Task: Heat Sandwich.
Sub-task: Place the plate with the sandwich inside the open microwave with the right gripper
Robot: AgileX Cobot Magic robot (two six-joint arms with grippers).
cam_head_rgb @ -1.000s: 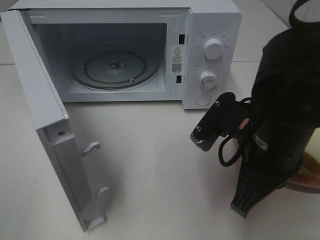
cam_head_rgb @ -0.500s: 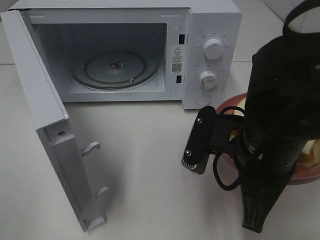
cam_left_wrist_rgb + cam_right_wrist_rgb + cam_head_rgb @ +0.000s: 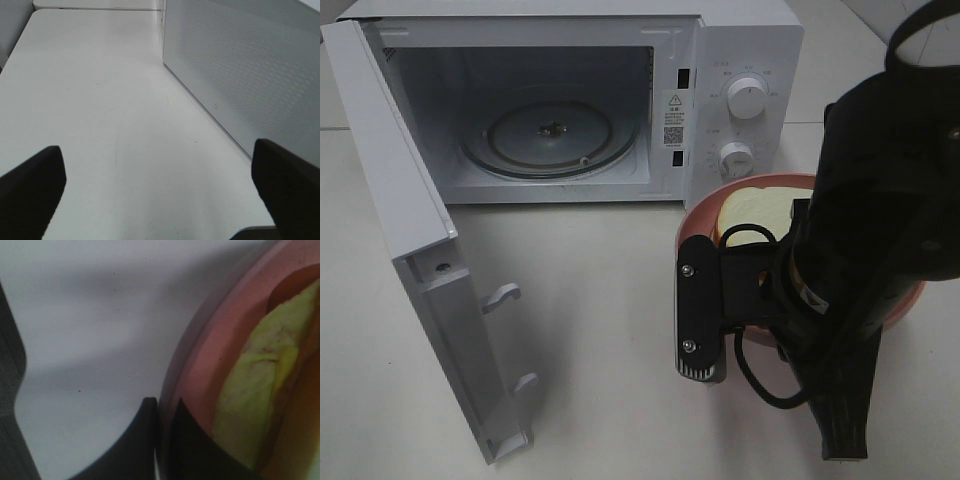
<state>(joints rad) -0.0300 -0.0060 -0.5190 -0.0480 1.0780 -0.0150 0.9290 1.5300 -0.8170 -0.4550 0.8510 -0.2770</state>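
The sandwich (image 3: 758,209), white bread with yellow-green filling, lies on a round pink plate (image 3: 700,213) just in front of the microwave's control panel. My right arm covers most of the plate in the exterior view. In the right wrist view, my right gripper (image 3: 159,412) is shut on the plate's rim (image 3: 210,355), with the sandwich (image 3: 250,405) close behind the fingers. My left gripper (image 3: 160,195) is open with nothing between its fingers, over bare table beside a white perforated microwave panel (image 3: 240,65). It does not show in the exterior view.
The white microwave (image 3: 740,50) stands at the back with its door (image 3: 410,250) swung wide open to the left. Its glass turntable (image 3: 550,135) is bare. Two dials (image 3: 747,98) sit on the right panel. White tabletop (image 3: 600,330) lies before the opening.
My right arm has carried the plate with the sandwich leftward from the right edge to just before the microwave's control panel. The left gripper stays open.
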